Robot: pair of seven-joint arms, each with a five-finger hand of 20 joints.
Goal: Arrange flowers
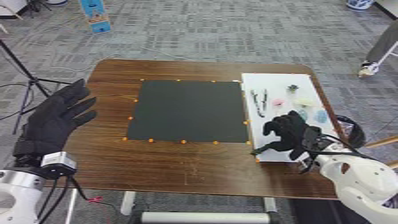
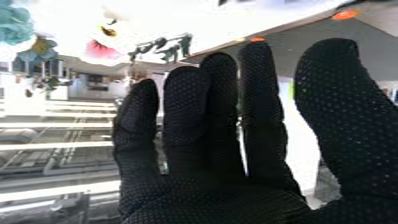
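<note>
In the head view my right hand (image 1: 289, 131) is over the near part of the white board (image 1: 275, 82). Its thumb reaches to the board's near left corner. Farther up the board are a pink flower (image 1: 278, 102), a pale yellow flower (image 1: 304, 102), a blue flower (image 1: 322, 116), a dark green sprig (image 1: 292, 88) and thin dark stems (image 1: 264, 100). My left hand (image 1: 60, 117) stands open left of the table. In the right wrist view my right hand (image 2: 213, 150) has straight fingers, with the pink flower (image 2: 102, 50) and teal petals (image 2: 11, 25) beyond.
A dark square mat (image 1: 188, 110) with small orange markers around it lies on the brown table (image 1: 178, 172), left of the board. A black tripod (image 1: 31, 75) stands at the far left. A dark bag-like thing (image 1: 350, 131) is beside the table's right edge.
</note>
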